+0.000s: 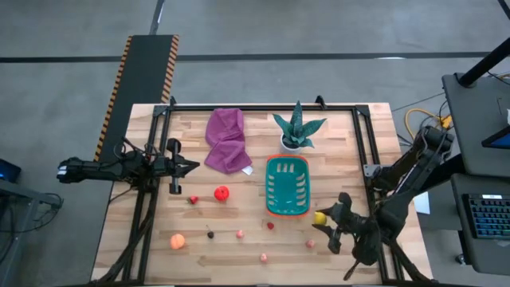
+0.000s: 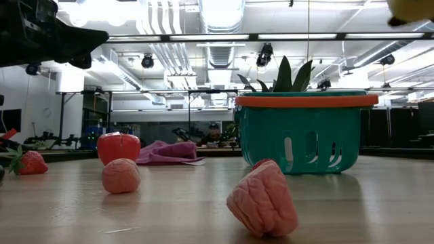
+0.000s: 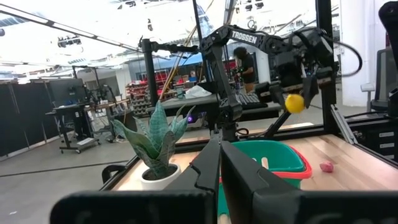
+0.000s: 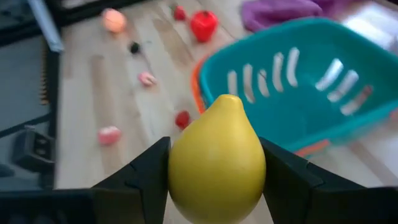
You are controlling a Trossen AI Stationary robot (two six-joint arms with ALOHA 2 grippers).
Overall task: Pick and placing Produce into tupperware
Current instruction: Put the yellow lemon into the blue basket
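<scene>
My right gripper [image 1: 323, 220] is shut on a yellow lemon [image 4: 216, 158], lifted just off the near right corner of the teal basket [image 1: 288, 186] with an orange rim. Loose produce lies on the table: a red fruit [image 1: 221, 192], a strawberry [image 1: 193, 199], an orange ball [image 1: 177, 241], a dark piece [image 1: 210, 234], a small red piece [image 1: 270, 226] and pink pieces [image 1: 240, 233]. My left gripper [image 1: 191, 166] waits shut at the table's left, above the wood. My right gripper pinches the lemon by its two broad sides [image 4: 180, 168], one dark finger [image 4: 144, 177] on each. The fingers slant down from the table's near right side. The lemon is lifted clear of the table, and its pointed tip [image 4: 229, 99] faces the basket.
A green spiky plant in a white pot [image 1: 296, 134] stands just beyond the basket. A purple cloth [image 1: 226, 140] lies at the far middle. More pink pieces [image 1: 264, 257] [image 1: 311, 243] lie near the front edge. Black frame rails [image 1: 362, 147] run along both table sides.
</scene>
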